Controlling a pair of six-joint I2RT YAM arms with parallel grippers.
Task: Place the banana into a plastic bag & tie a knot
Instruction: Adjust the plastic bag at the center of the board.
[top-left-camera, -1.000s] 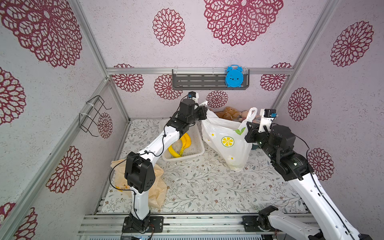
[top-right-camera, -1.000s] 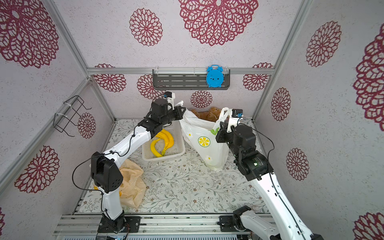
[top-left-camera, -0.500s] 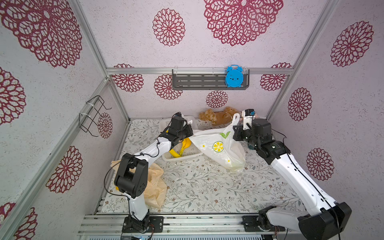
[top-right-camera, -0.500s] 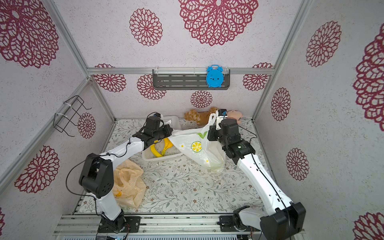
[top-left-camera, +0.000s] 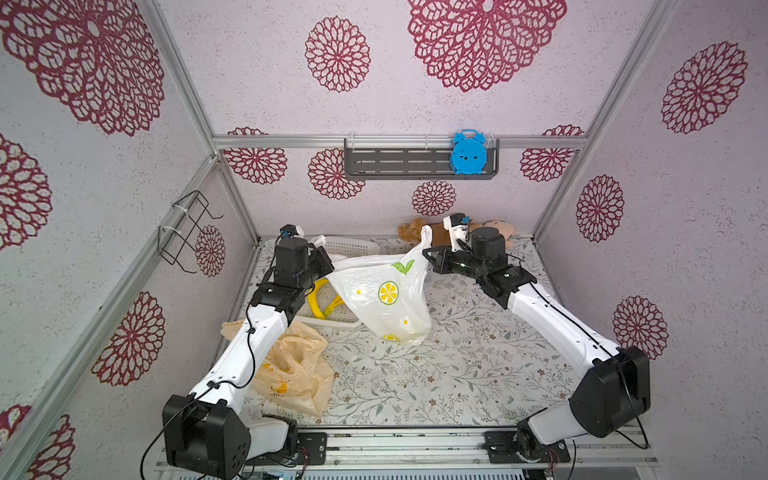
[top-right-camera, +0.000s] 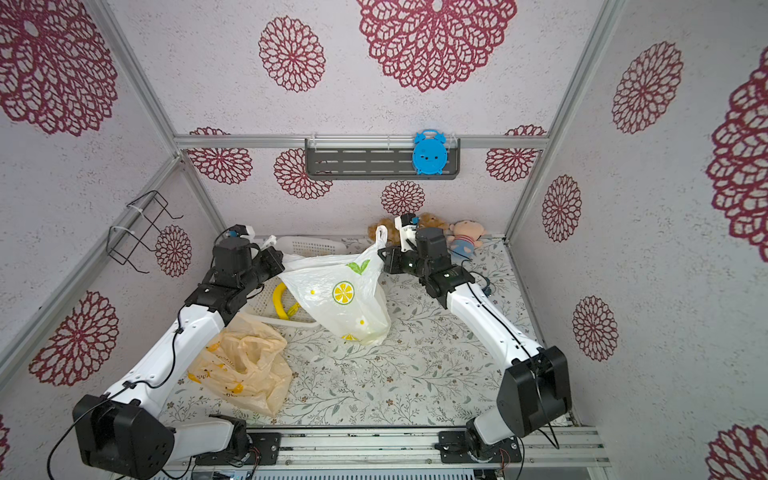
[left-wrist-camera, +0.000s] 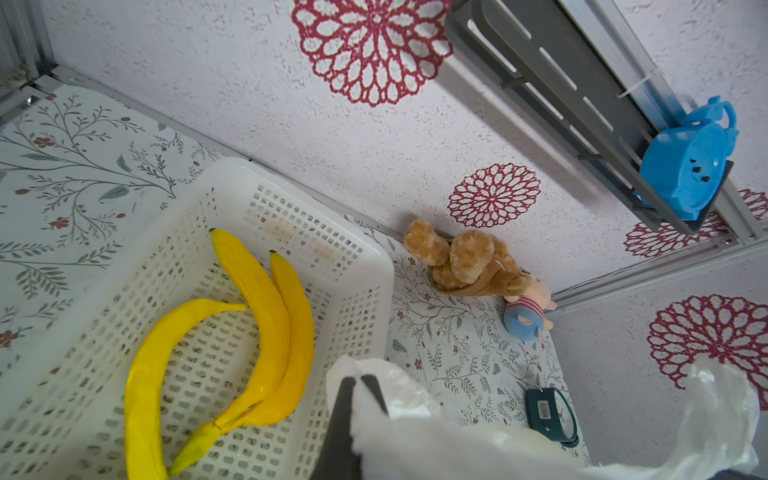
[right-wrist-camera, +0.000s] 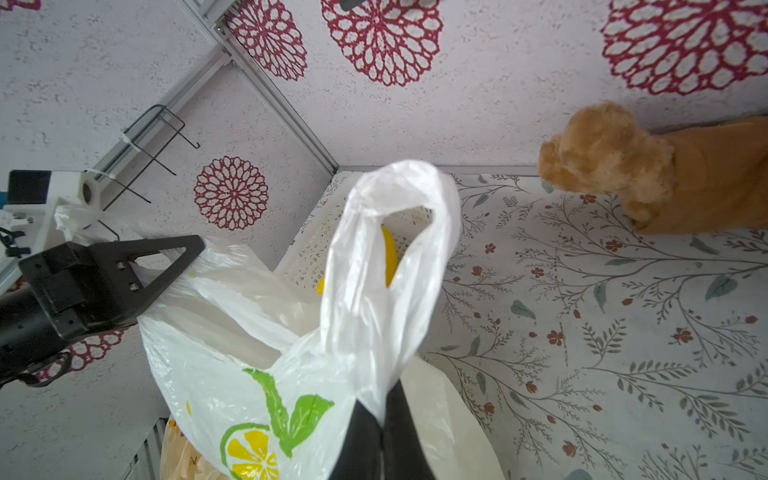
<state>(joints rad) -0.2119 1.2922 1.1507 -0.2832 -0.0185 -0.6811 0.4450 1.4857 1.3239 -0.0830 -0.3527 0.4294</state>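
Note:
A white plastic bag (top-left-camera: 386, 291) (top-right-camera: 340, 291) with a lemon print hangs stretched between my two grippers, its bottom on the table. My left gripper (top-left-camera: 328, 266) (left-wrist-camera: 360, 380) is shut on the bag's left handle. My right gripper (top-left-camera: 428, 255) (right-wrist-camera: 384, 415) is shut on the right handle (right-wrist-camera: 386, 257), whose loop stands up above the jaws. A bunch of yellow bananas (left-wrist-camera: 266, 316) (top-left-camera: 320, 299) lies in the white basket (left-wrist-camera: 357, 257) just behind and left of the bag. The bag's inside is hidden.
A crumpled pale orange bag (top-left-camera: 291, 365) lies at the front left by the left arm. Plush toys (left-wrist-camera: 469, 262) (top-right-camera: 465, 237) sit against the back wall. A small dark green clock (left-wrist-camera: 550, 413) lies on the table. A grey shelf with a blue clock (top-left-camera: 469, 151) hangs above.
Both arms have come down and moved left, away from the camera. The bag has moved left with them and still hangs between the two grippers.

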